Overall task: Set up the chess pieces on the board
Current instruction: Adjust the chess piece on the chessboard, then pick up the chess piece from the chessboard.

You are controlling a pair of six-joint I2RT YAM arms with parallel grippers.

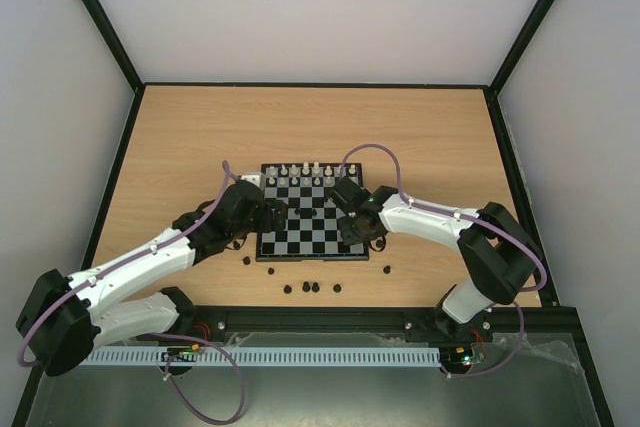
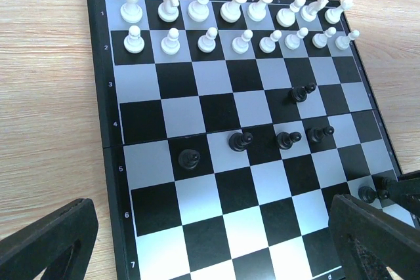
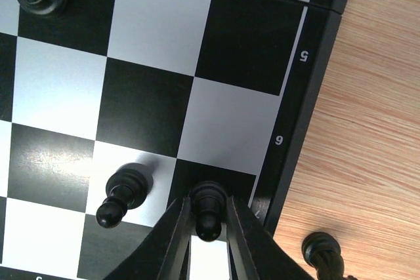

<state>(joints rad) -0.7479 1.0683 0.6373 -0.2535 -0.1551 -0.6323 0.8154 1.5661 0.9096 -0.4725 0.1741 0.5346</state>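
The board (image 1: 312,217) lies mid-table, with the white chess pieces (image 1: 305,175) filling its two far rows. My right gripper (image 3: 209,206) is shut on a black pawn (image 3: 209,224) that stands on a dark square by the board's (image 3: 151,31) right edge. Another black pawn (image 3: 125,195) stands one square to the left. In the left wrist view, several black pawns (image 2: 240,141) stand mid-board (image 2: 197,96) below the white pieces (image 2: 230,24). My left gripper (image 2: 210,247) hovers open over the board's near left part, holding nothing.
Several loose black pieces (image 1: 306,286) lie on the wooden table between the board and the arm bases, one more (image 1: 388,269) sits off the board's right corner. A black piece (image 3: 323,250) stands on the wood beside the board's frame.
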